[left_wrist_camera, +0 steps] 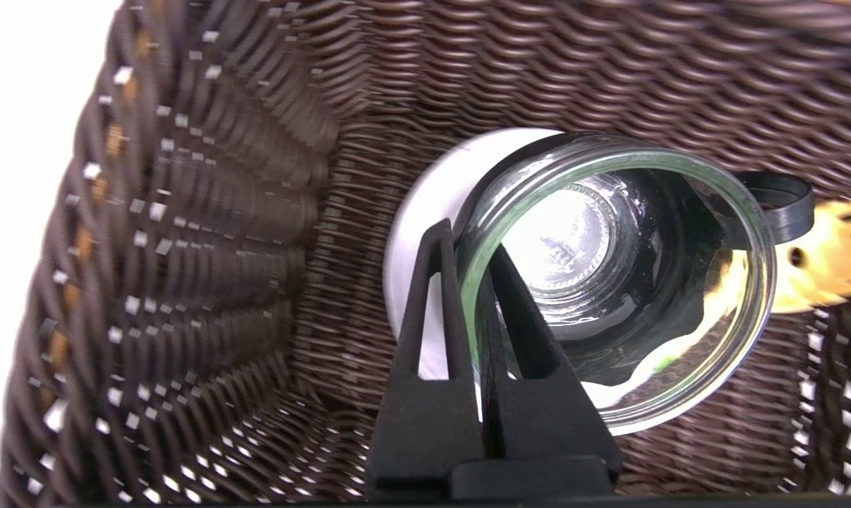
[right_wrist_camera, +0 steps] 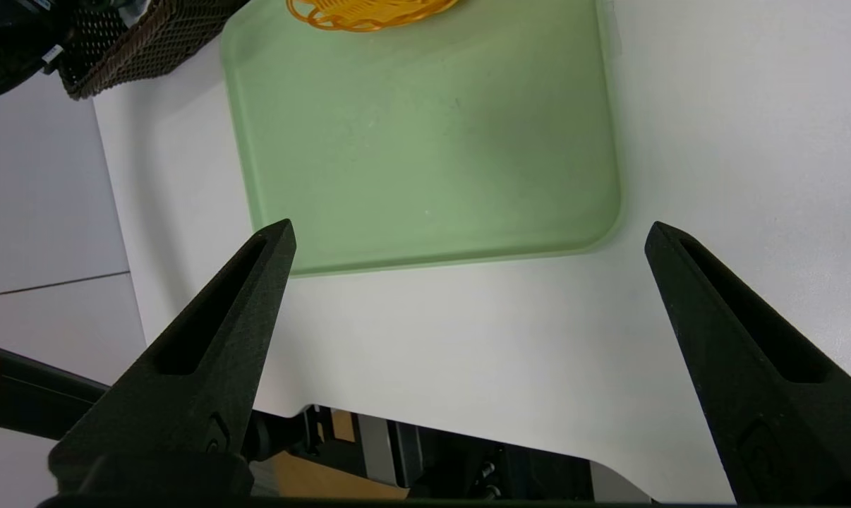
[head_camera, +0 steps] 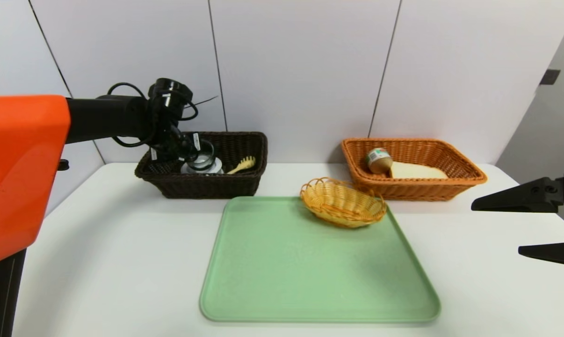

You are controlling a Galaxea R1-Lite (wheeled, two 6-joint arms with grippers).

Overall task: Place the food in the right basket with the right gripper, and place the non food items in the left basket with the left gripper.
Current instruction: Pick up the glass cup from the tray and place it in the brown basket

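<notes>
Nearest my head camera is the left arm's orange shell, and beyond it the left gripper reaches into the dark brown left basket. In the left wrist view its fingers are clenched on the rim of the glass cup — one finger outside the wall, one inside — with the cup's mouth tipped toward the lens and its black handle on the far side.

The cup hangs just over the white reel, which lies on the basket floor, and the yellow pasta spoon lies just beside them. So I judge this to be the last non-food item, and the step in hand is the release.

To do it well, I would ease the cup lower until its base is close to the reel or the wicker beside it, then part the fingers slowly; glass dropped onto hard plastic could chip or roll. A rim pinch is thin, so no sudden wrist turns. After letting go, I would draw back along the fingers' own line so the inner one does not drag the cup.

The right gripper is parked at the table's right edge, released wide with nothing between its fingers. The bread slice and tin can already lie in the orange right basket — the green tray bears only the small yellow basket.
</notes>
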